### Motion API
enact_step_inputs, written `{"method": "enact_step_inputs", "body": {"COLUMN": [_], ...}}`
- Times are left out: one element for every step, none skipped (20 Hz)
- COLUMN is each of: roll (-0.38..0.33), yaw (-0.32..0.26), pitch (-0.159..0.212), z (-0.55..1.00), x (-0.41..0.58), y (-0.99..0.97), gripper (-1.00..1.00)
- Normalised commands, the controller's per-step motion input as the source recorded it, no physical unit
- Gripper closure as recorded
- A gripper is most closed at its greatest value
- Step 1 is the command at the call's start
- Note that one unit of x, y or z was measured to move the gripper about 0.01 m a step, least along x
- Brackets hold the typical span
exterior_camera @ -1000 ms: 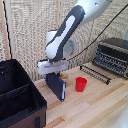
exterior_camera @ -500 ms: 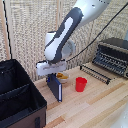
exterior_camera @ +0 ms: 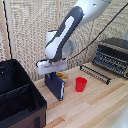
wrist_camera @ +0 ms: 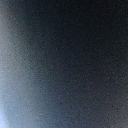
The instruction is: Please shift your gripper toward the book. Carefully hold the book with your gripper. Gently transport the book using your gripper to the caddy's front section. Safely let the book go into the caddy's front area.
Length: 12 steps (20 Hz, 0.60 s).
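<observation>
At the centre of the exterior view, the thin navy-blue hardcover book (exterior_camera: 55, 85) is seen upright on the pale wooden worktop (exterior_camera: 95, 107), directly beneath the white boxy wrist's gripper (exterior_camera: 51, 74). The fingers are closed on the book. The black fabric caddy (exterior_camera: 20, 100) occupies the lower left. No writing is legible.

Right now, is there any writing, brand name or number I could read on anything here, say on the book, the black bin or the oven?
None can be read.
The book: plain dark cover, no title visible.
The caddy: plain black, no label visible.
The toaster oven: any marks are too blurred to read.
The red cup: no print visible.
The wrist view: only a dark blur.
</observation>
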Motion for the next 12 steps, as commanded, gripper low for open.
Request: {"method": "enact_step_inputs", "body": {"roll": [0.000, 0.000, 0.000, 0.000, -0.002, 0.000, -0.004, -0.003, -0.012, -0.027, -0.044, -0.052], "yaw": [-0.131, -0.141, -0.144, -0.131, -0.131, -0.129, -0.142, -0.167, -0.203, -0.206, -0.200, -0.200], "pitch": [0.012, 0.003, 0.011, 0.026, 0.040, 0.060, 0.068, 0.081, 0.087, 0.086, 0.075, 0.069], "z": [0.99, 1.00, 1.00, 1.00, 1.00, 1.00, 1.00, 1.00, 0.97, 0.95, 0.97, 0.97], "x": [0.169, 0.206, 0.226, 0.220, 0.223, 0.226, 0.211, 0.203, 0.209, 0.197, 0.200, 0.189], "y": [0.00, 0.00, 0.00, 0.00, 0.01, 0.00, 0.00, 0.00, 0.00, 0.00, 0.00, 0.00], "gripper": [1.00, 1.00, 1.00, 1.00, 1.00, 1.00, 1.00, 1.00, 1.00, 1.00, 1.00, 1.00]}}
